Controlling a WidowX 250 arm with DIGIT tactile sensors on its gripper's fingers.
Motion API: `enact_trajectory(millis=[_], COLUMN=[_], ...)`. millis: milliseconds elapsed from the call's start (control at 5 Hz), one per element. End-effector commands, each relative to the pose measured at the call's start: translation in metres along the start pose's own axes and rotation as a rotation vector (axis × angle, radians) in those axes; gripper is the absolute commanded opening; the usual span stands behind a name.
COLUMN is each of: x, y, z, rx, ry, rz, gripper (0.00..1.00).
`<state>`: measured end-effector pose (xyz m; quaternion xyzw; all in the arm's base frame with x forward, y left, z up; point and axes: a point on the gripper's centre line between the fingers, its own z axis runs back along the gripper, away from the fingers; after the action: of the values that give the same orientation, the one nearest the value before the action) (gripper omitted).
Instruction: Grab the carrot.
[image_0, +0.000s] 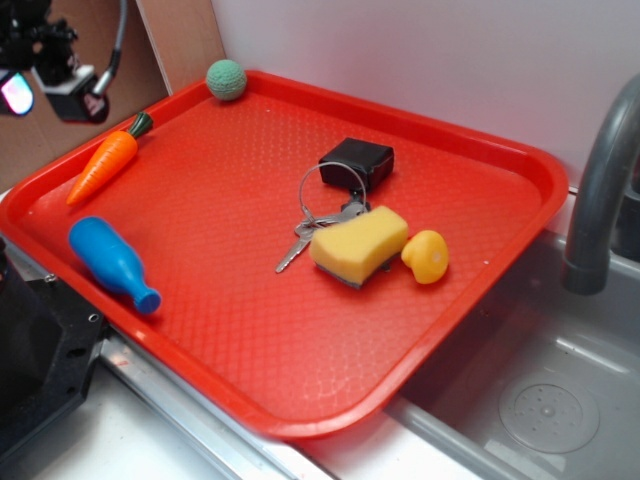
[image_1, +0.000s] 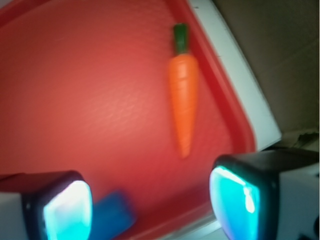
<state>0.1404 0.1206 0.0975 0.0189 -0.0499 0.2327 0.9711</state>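
Orange carrot (image_0: 103, 166), dimpled red tray (image_0: 230, 330)

Gripper (image_1: 150, 202) aloft, empty, its two glowing fingers (image_1: 67, 210) spread wide apart.

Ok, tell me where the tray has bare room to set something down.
The red tray is widest open along its front, between the blue bottle and the near rim. There is also room between the carrot and the keys. It is crowded mid-right, where keys, yellow sponge and yellow duck cluster.
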Motion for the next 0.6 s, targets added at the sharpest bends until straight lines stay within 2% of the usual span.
enact_trajectory(millis=[0, 200, 400], x=[0.037, 0.051, 0.054], y=[0.022, 0.009, -0.014], z=[-0.039, -0.072, -0.079], rx=[-0.054, -0.063, 0.011], ry=[-0.010, 0.022, 0.022], rz=[-0.010, -0.045, -0.029], gripper=[1.00, 1.00, 1.00])
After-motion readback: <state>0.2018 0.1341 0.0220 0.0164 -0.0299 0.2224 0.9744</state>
